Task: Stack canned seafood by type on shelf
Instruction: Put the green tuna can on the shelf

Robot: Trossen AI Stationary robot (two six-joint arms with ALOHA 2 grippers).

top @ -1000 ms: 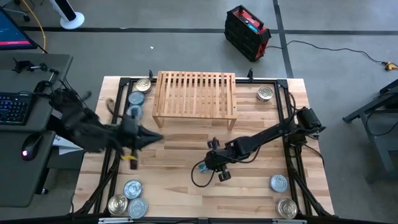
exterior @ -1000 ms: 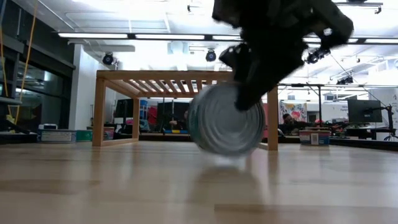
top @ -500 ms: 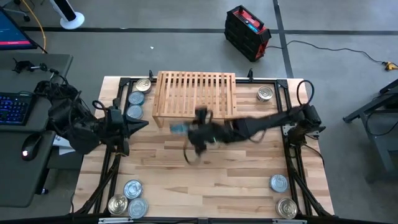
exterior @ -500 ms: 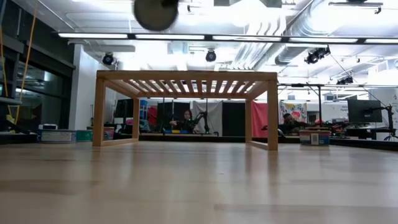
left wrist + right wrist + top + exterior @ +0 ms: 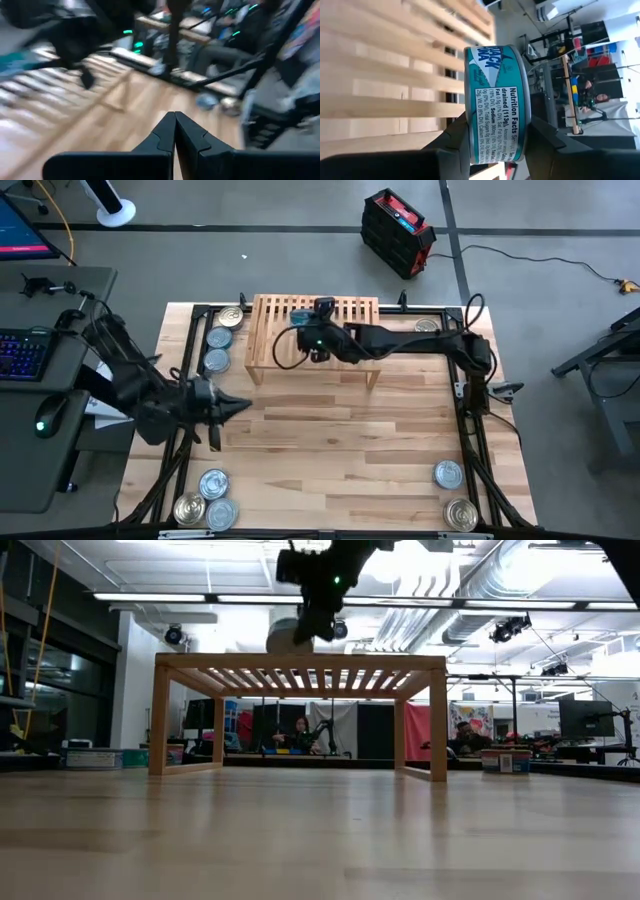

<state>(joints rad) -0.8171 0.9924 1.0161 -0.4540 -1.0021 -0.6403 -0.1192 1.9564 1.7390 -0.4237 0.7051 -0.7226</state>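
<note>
Right claw [image 5: 495, 137] grips teal tin [image 5: 495, 102] above shelf [image 5: 345, 330] (left part).

Two dark, matte-black jointed arms are seen, with looping black cables carried along their links. A green indicator light is shown on the right arm's wrist, and black angular fingers [image 5: 165, 137] are fitted.

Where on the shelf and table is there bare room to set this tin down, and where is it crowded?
The right gripper holds a teal-labelled tin over the shelf, whose slats show bare. The table's middle is bare too. Crowded: the near-left tins, the tins left of the shelf. The left gripper waits shut at the left edge.
</note>
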